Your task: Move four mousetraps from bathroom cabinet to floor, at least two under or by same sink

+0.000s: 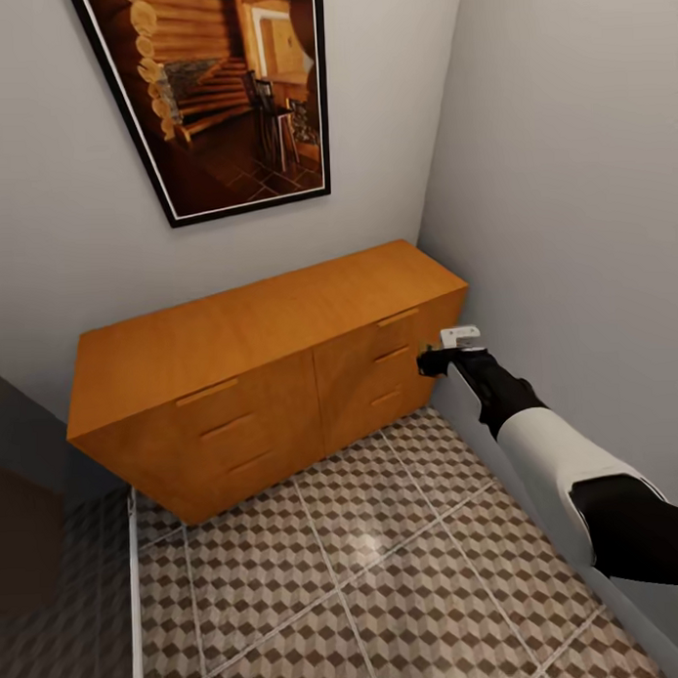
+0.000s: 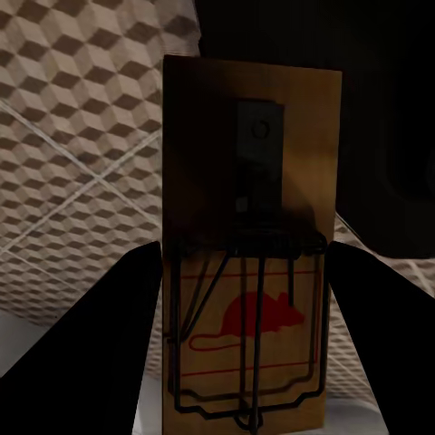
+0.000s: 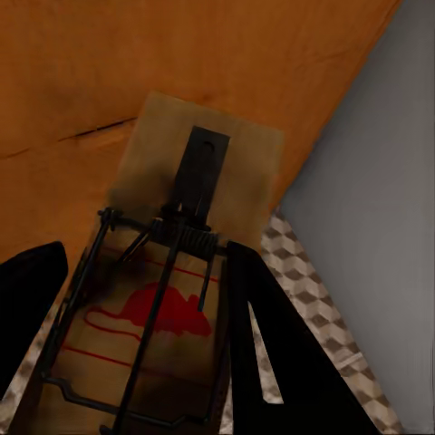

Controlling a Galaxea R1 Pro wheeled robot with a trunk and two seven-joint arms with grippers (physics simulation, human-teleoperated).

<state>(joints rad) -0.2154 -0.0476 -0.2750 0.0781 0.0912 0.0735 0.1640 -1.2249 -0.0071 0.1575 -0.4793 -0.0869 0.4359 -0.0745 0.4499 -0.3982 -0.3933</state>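
Black right gripper: at the end of the white-and-black right arm, held just off the cabinet's right end, close to the grey side wall; the head view does not show how its jaws stand.
Right gripper up close: the right wrist view shows two black fingers clamped on either side of a mousetrap, a wooden plate with wire spring, metal tab and a red mouse print.
Behind that trap: orange-brown cabinet front, a strip of patterned tile and grey wall.
Left gripper: closed on a second mousetrap, held between dark fingers, same red mouse print.
Behind the left trap: cube-patterned floor and a dark shape.
Cabinet: low, wide, bar handles, all fronts shut, standing against the back wall.
Floor: brown, beige and white cube tiles, pale grout.
Picture: black-framed, log-cabin interior, hanging above the cabinet.
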